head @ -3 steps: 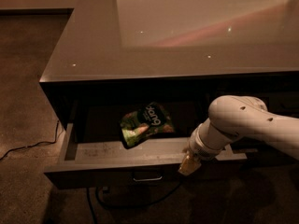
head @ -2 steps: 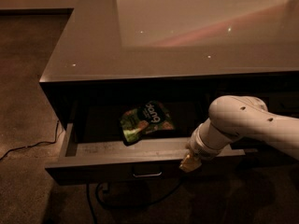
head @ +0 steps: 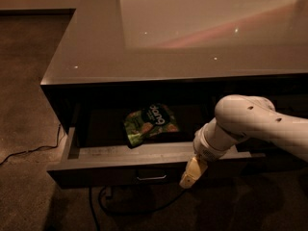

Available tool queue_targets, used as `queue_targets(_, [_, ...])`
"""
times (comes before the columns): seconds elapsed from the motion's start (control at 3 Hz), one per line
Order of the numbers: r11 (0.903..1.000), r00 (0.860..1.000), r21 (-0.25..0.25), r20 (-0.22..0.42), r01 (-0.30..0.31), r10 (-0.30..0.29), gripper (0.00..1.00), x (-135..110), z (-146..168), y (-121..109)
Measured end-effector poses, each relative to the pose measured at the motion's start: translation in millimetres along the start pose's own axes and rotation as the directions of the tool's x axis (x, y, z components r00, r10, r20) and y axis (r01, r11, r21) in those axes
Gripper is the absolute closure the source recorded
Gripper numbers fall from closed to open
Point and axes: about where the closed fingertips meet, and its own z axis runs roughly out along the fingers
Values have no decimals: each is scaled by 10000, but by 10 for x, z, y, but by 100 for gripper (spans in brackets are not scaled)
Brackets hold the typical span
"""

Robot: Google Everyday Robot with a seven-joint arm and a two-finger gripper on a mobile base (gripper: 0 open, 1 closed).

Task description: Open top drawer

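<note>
Here the top drawer stands pulled out from under the glossy grey countertop, which mirrors a pale patch of light. A green bag lies in its tray. The gripper hangs at the drawer's front edge, right of the pull; I cannot tell its grip. A cable trails over the dim brown floor
</note>
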Motion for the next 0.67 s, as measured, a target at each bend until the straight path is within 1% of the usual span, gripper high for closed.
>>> queue_targets(0.33, [9990, 9970, 75, 634, 438, -442, 0, -217, -147, -71])
queue_targets(0.67, [9956, 9869, 283, 1323, 898, -928, 0, -425, -408, -203])
